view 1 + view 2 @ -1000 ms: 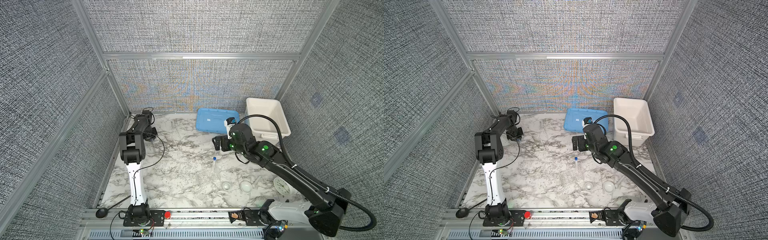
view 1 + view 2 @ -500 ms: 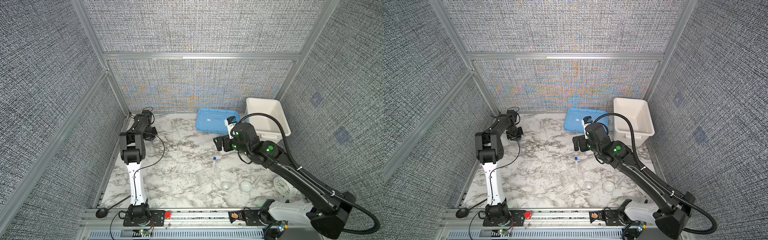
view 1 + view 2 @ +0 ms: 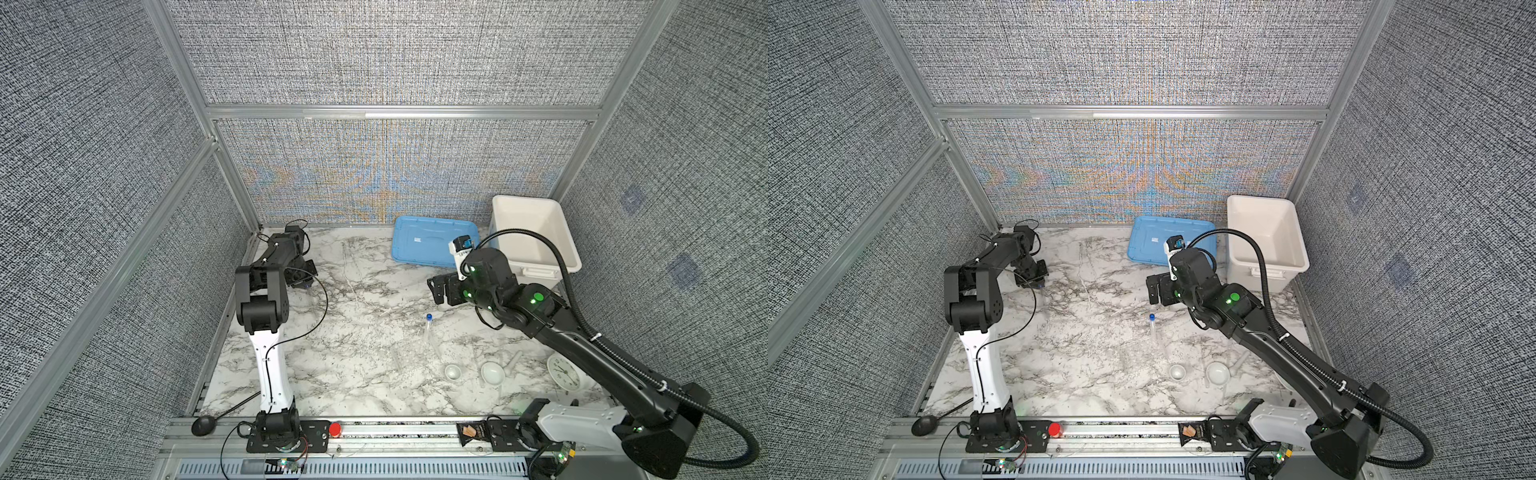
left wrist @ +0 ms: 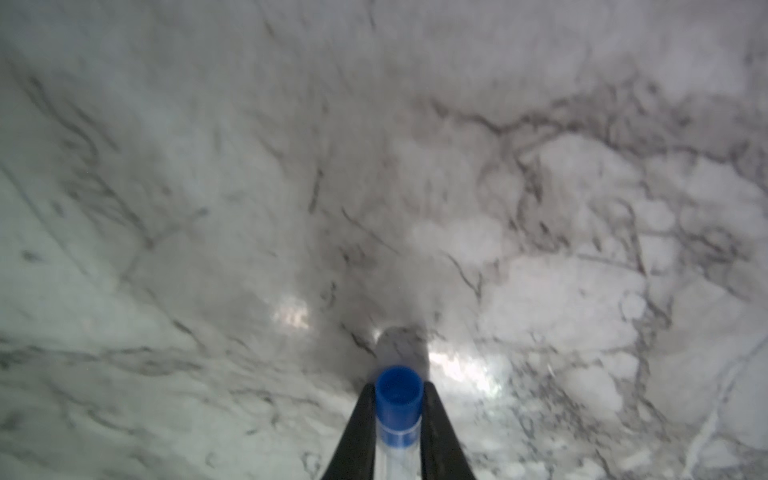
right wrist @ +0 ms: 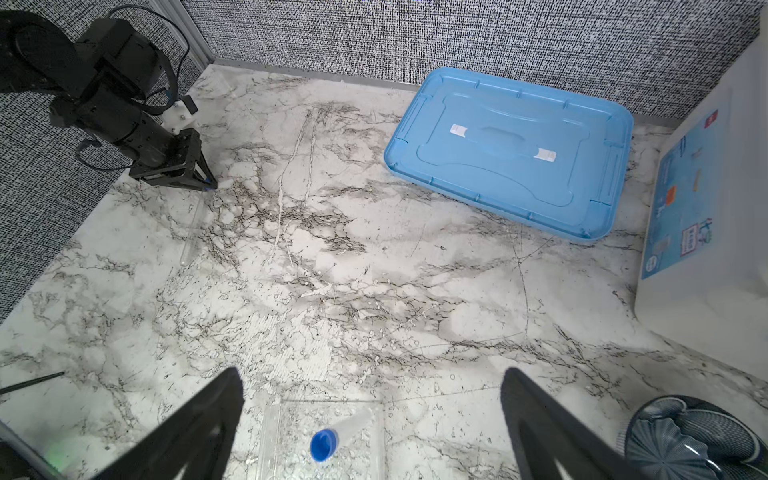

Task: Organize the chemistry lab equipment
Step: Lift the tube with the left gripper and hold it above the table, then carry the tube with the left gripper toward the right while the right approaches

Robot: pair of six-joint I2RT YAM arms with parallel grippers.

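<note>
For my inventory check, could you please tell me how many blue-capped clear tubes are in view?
2. One slim clear tube with a blue cap is pinched in the left claw near the back-left corner; the second tube is at mid-table. Others may be hidden.

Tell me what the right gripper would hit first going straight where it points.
Probably bare marble table, just past the blue-capped tube near the open right gripper. Depth is unclear; it might clip the tube.

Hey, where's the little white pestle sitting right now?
In a top view the pestle lies on the marble table toward the front right, between the larger white bowl and the round white clock.
</note>
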